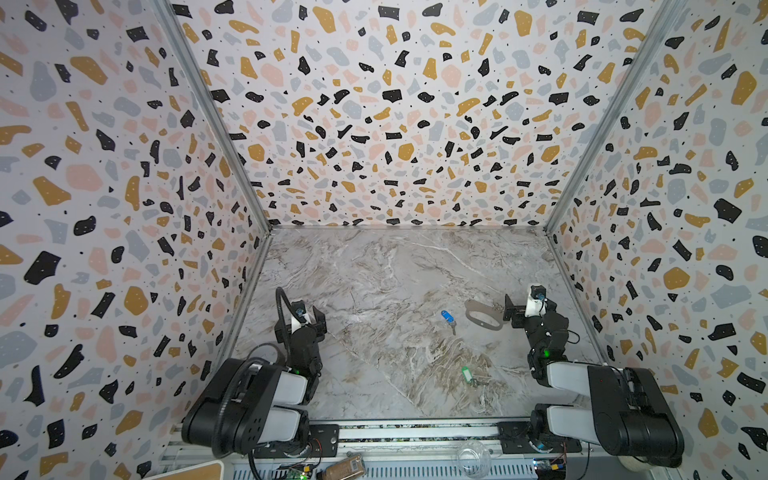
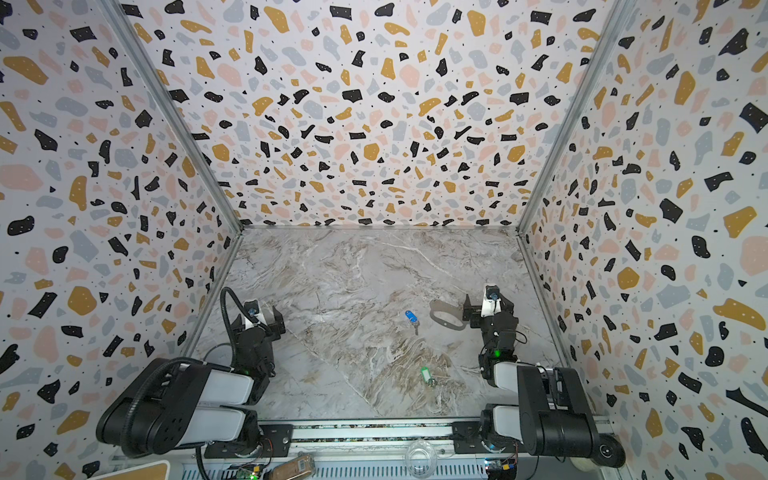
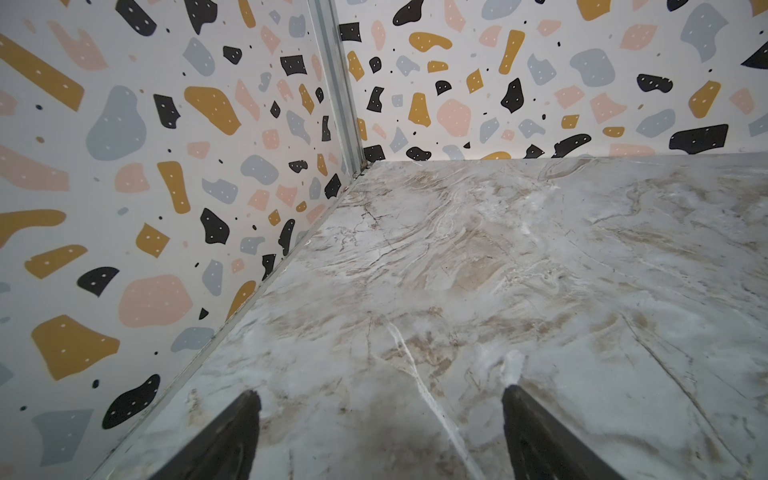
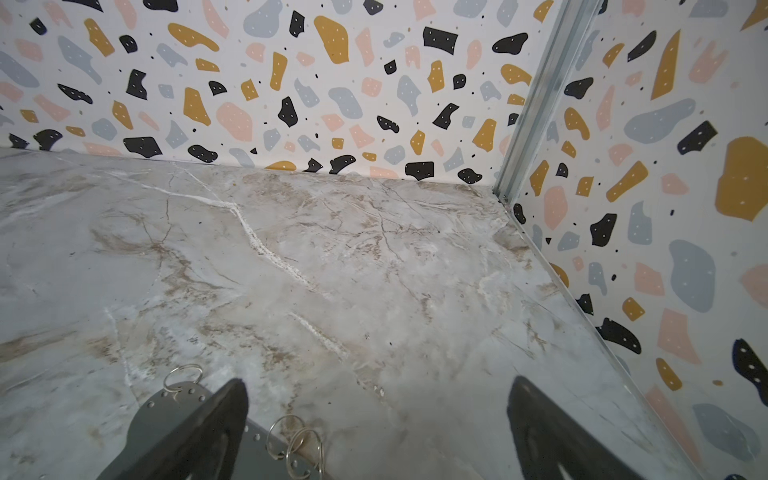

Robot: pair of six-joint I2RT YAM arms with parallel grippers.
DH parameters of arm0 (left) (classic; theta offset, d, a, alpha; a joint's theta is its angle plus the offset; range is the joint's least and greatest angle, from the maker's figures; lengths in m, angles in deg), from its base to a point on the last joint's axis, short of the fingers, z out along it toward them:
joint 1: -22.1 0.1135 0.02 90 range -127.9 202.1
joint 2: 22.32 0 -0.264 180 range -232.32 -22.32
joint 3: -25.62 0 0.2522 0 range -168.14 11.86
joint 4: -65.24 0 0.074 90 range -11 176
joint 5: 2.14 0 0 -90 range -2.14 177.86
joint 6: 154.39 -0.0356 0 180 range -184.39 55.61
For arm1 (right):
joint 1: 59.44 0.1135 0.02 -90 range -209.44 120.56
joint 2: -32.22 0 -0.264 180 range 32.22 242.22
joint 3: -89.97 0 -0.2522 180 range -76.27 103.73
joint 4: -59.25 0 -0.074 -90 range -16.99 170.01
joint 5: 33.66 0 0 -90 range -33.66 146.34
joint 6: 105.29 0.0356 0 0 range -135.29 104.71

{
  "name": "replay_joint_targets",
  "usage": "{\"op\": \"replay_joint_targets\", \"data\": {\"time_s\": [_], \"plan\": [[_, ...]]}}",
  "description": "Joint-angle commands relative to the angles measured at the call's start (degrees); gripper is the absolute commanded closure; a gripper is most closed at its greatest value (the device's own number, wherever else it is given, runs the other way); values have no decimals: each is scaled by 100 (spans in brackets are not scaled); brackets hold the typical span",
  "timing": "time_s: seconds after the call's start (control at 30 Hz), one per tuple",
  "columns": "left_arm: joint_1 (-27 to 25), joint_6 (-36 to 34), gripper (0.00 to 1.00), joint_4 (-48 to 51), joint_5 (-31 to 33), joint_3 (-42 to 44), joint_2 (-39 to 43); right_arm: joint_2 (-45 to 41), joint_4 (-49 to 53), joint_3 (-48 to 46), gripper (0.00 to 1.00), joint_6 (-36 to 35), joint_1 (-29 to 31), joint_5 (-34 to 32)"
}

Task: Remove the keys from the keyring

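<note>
Walls (image 1: 104, 208) of speckled pattern box in the marble tabletop (image 1: 374, 266) on three sides, and on that surface the job looks finished to me. My left hand (image 3: 380, 395) hovers spread wide near the left wall, with only bare marble between its fingers. My right hand (image 4: 378, 384) is spread just as wide over on the right and holds nothing. The keyring (image 1: 473, 311), a flat grey strap loop, lies just beside my right hand. In the right wrist view one finger overlaps it, and I cannot tell whether they touch. The blue-tagged key (image 1: 447, 318) lies near the strap on its middle-of-the-tabletop side, apart from it. The green-tagged key (image 1: 467, 375) lies nearer the front edge, well apart from both. The small ring links (image 4: 183, 378) on the strap show bare, with no key on them, so I judge that only drawing my arms back is left. Nothing stands in either hand's way; a clear round container (image 1: 473, 457) sits off the tabletop, beyond the front rail.
</note>
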Motion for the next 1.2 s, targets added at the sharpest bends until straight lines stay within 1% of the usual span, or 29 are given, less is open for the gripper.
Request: {"op": "replay_joint_targets", "data": {"time_s": [0.0,0.03,0.1,0.17,0.2,0.23,0.27,0.3,0.33,0.37,0.4,0.43,0.5,0.57,0.6,0.73,0.9,1.03,1.17], "plan": [[42,27,8,-154,-390,-427,69,58,-187,89,1,71,9,383],[42,7,8,83,-454,-538,76,112,-172,145,1,105,-2,409],[71,19,7,-157,-468,-502,-35,137,-165,178,1,137,-17,455],[101,23,7,62,-520,-575,10,135,-1300,-281,1,204,34,800],[112,32,7,67,-521,-580,9,252,-1383,-339,1,112,163,618],[113,32,7,40,-521,-574,0,506,-1674,-347,1,78,297,244],[120,42,7,46,-520,-580,-6,823,-2077,-397,1,97,326,171],[121,45,7,64,-525,-581,-7,1253,-2594,-428,1,31,361,249],[125,53,7,56,-525,-581,-5,1501,-2833,-380,1,-46,491,141],[131,49,7,64,-527,-589,0,1269,-2072,-236,1,-111,589,-141],[130,52,6,72,-524,-589,-8,1075,-1089,106,1,-64,646,-390],[130,50,6,73,-525,-598,-9,1143,-976,254,1,-17,666,-470],[131,58,6,90,-518,-598,-6,1266,-1668,50,1,-62,676,-528],[139,58,5,95,-525,-606,-1,1230,-1878,-91,1,-155,802,-704],[139,59,5,106,-521,-607,-2,1262,-1967,-112,1,-174,809,-650],[139,67,4,134,-521,-627,-25,1247,-1622,48,1,-95,695,-434],[147,84,2,135,-538,-633,-24,1282,-1586,84,1,-99,690,-417],[156,83,3,144,-534,-642,-30,1326,-1302,213,1,-96,669,-328],[165,85,2,161,-543,-635,-17,1312,-1350,191,1,-72,624,-259]]}}
